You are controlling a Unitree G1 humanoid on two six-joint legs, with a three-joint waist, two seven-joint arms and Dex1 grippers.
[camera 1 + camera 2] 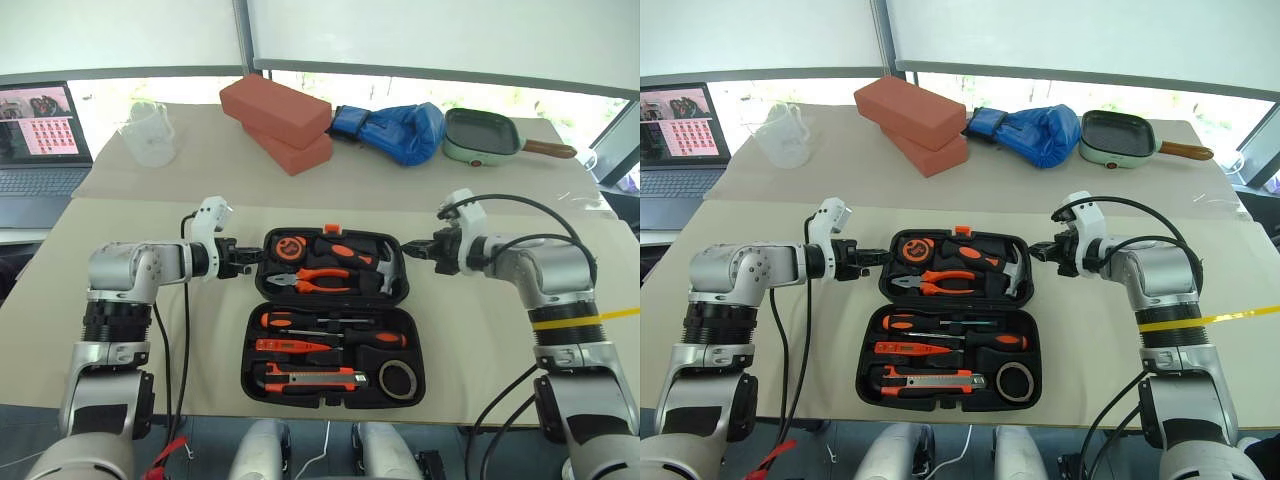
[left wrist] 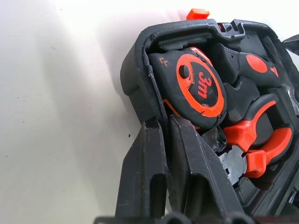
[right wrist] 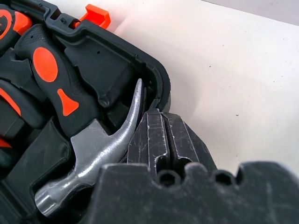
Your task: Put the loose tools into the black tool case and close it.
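Pinching the far half's side walls of the black tool case (image 1: 330, 375), we hold left jaws and right jaws clamped on them.

1. Your laptop (image 1: 40, 140) at ten o'clock is cut off by the head view's edge.
2. The left gripper (image 2: 164, 140) hides part of the case (image 2: 140, 88) rim.
3. The right gripper (image 3: 161, 140) covers part of the case's right rim.

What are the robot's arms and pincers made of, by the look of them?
Silver-grey metallic arm shells with black ribbed joints and loose black cables. The left gripper and right gripper each have two scuffed black wedge fingers and a white wrist block. A yellow stripe rings the right forearm.
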